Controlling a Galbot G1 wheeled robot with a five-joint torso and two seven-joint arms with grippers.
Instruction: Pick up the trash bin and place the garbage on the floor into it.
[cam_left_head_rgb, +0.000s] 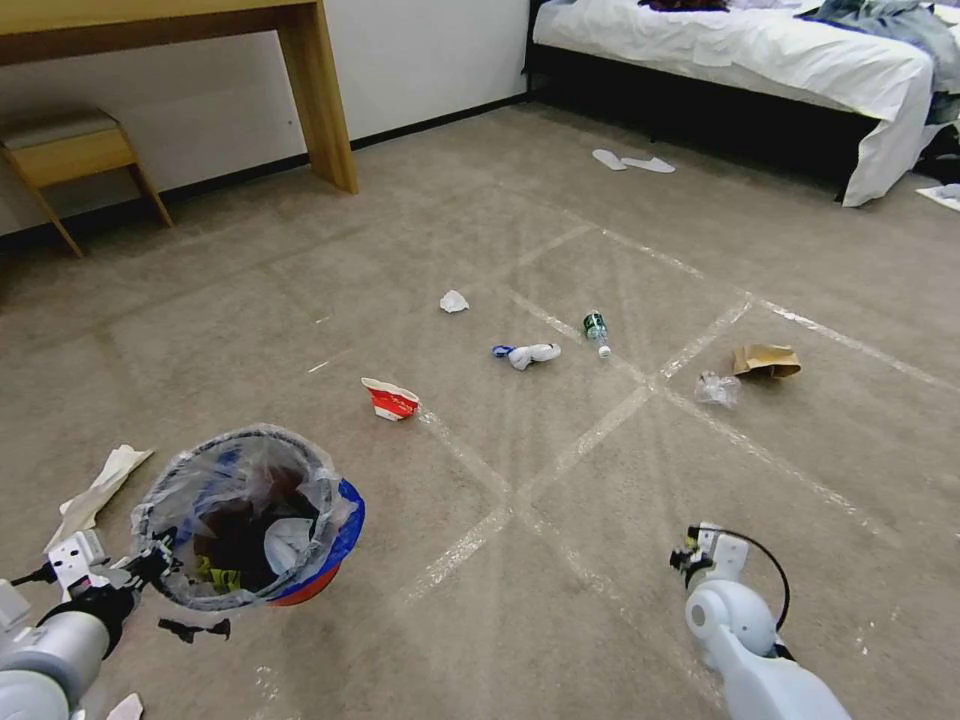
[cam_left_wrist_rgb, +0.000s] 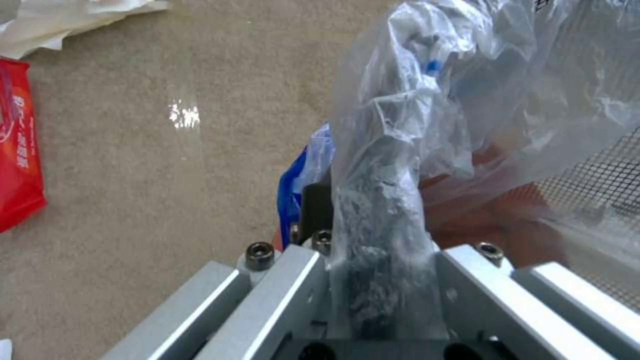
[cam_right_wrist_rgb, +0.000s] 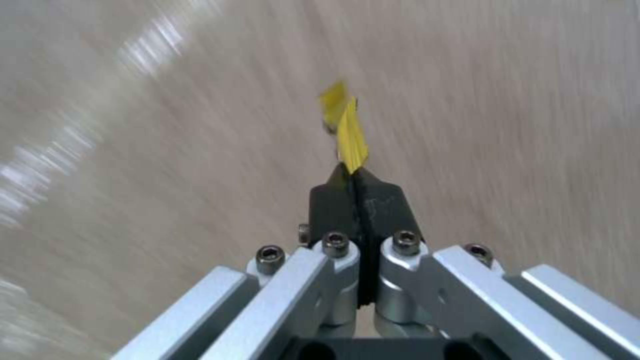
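Gripping the bag-lined rim, the left gripper (cam_left_head_rgb: 150, 565) holds the small round dark wire-mesh trash bin (cam_left_head_rgb: 325, 555) aloft at lower left; at lower right, the right gripper (cam_right_wrist_rgb: 353, 172) pinches a yellow wrapper (cam_right_wrist_rgb: 348, 132) above the beige carpet (cam_left_head_rgb: 600, 500).

Both arms are showing pale grey, rounded plastic shells in the head view. The right arm (cam_left_head_rgb: 745, 640) is carrying a white bracket near its wrist, with a thin black cable (cam_left_head_rgb: 768, 570) looping over it. The left arm (cam_left_head_rgb: 45, 650) is wearing a white bracket too, joined to black parts ahead of it. In the wrist views, each gripper is showing brushed silver bars fanning outward, fastened with dark hex-socket screws (cam_right_wrist_rgb: 335, 240). The right gripper (cam_right_wrist_rgb: 353, 172) is ending in matte black, wedge-shaped jaws; the left gripper (cam_left_wrist_rgb: 347, 200) is showing one black pad.
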